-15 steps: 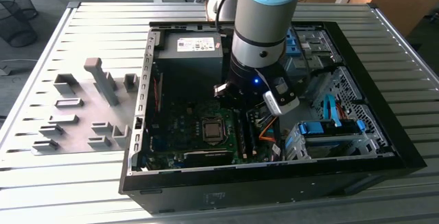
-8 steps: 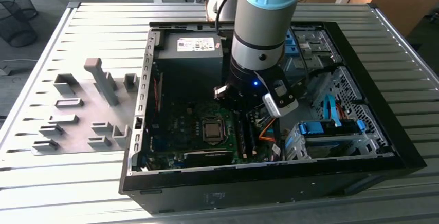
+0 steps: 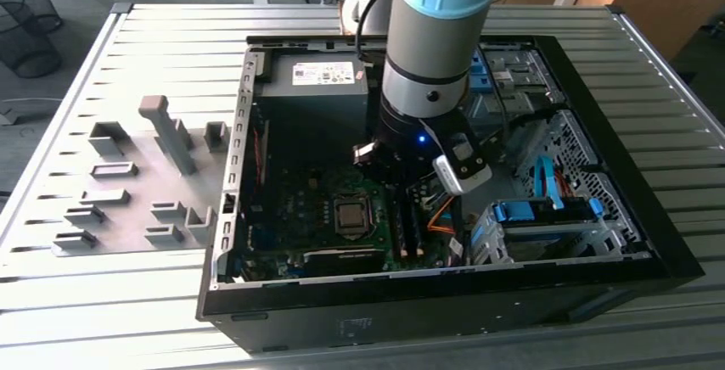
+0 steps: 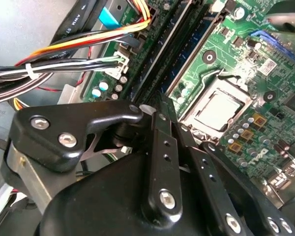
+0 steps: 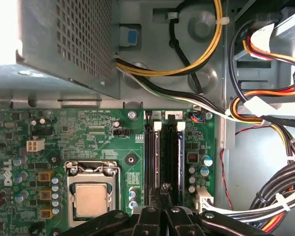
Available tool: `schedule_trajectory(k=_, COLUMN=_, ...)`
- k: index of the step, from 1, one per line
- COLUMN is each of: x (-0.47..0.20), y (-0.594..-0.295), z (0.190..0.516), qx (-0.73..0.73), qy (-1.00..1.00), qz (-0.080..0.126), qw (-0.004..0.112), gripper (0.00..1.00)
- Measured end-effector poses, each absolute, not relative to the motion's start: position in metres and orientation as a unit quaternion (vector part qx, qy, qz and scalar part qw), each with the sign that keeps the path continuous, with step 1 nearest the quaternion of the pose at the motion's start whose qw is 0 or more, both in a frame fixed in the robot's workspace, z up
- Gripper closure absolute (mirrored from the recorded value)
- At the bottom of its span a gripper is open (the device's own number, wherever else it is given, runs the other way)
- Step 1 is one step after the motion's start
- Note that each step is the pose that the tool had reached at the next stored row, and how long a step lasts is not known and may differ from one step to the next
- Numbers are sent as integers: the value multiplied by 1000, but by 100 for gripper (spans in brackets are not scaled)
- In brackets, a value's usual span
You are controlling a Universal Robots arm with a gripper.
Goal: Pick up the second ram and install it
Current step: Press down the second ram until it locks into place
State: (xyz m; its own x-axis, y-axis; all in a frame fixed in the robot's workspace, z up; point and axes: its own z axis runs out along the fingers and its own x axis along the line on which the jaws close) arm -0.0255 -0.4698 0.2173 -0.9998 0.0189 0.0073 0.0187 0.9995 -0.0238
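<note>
**Gripper lowered over the memory slots inside the open computer case**

The arm [image 3: 436, 39] reaches down into the open computer case [image 3: 453, 294], which lies on its side on the slatted metal counter [image 3: 136, 302]. The gripper [image 5: 163, 192] sits low over the motherboard [image 5: 88, 142], directly above the memory slots [image 5: 164, 147] beside the processor socket [image 5: 91, 196].

In both wrist views the jaws stand close together, their tips at the near end of the slot bank. A thin dark edge shows between the tips, but whether they clamp anything cannot be told.

The second ram [image 5: 154, 152] appears as a slim stick standing on edge in one slot, running away from the jaws toward the white latches at the far end. A neighbouring slot [image 5: 181, 152] carries a similar strip; which of the two is the second ram cannot be told with certainty.

Bundled cables [image 5: 265, 113] cross just beside the slots. The power supply [image 3: 311, 90] occupies the case's far corner. Grey fixture blocks [image 3: 136, 183] stand on the counter, to the exterior view's left of the case.
</note>
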Motion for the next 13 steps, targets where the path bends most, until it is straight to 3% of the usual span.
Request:
schedule_trajectory(k=6, x=-26, y=-470, z=241, qx=-9, qy=-1000, qz=13, qw=4, gripper=90)
schedule_trajectory(k=13, x=-26, y=-470, z=243, qx=-9, qy=-1000, qz=13, qw=4, gripper=90)
